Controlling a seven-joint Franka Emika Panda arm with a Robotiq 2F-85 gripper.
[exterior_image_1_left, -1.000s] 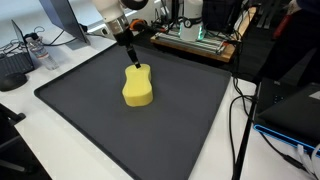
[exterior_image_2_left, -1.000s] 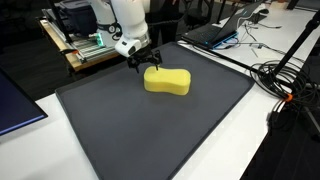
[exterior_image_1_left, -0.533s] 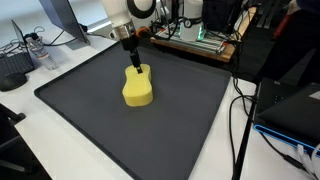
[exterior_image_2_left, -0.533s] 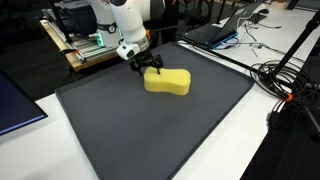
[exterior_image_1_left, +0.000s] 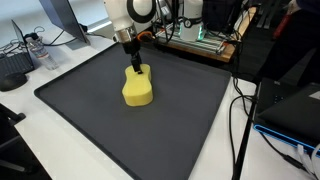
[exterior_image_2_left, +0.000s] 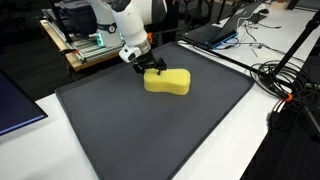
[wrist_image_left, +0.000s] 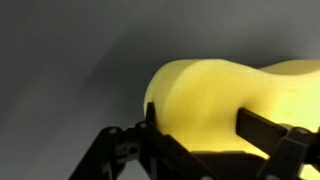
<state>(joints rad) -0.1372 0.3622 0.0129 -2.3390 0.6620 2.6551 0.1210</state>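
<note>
In an exterior view the yellow sponge (exterior_image_1_left: 139, 90) lies flat on the dark mat (exterior_image_1_left: 80, 95) that covers the white worktop (exterior_image_1_left: 45, 145), toward the mat's far side, and the fingers (exterior_image_1_left: 133, 61) hang from the white arm (exterior_image_1_left: 128, 12) right at the sponge's far, narrower end. Judging by that, the reach is done and the sponge has not been raised, since its whole underside looks seated on the mat. The fingertips themselves are too small and dark here to separate from the sponge's edge. In an exterior view from another place the sponge (exterior_image_2_left: 168, 82) shows side-on, with the fingers (exterior_image_2_left: 151, 68) low over the end nearest the arm (exterior_image_2_left: 124, 20). One fingertip is in front of the sponge and the other is hidden behind it, so contact cannot be read. In the wrist view the sponge (wrist_image_left: 215, 95) fills the right of the picture, with its rounded end between the two fingers (wrist_image_left: 262, 128). One dark finger sits against the sponge's left edge and the other is further right, in front of its face. They plainly bracket the sponge, but the foam shows no dent, so I cannot tell whether they are clenched on it or merely set around it. The fingers come in from the bottom edge, the sponge's other end runs out of frame, and the mat (wrist_image_left: 60, 60) is a soft grey blur.
</note>
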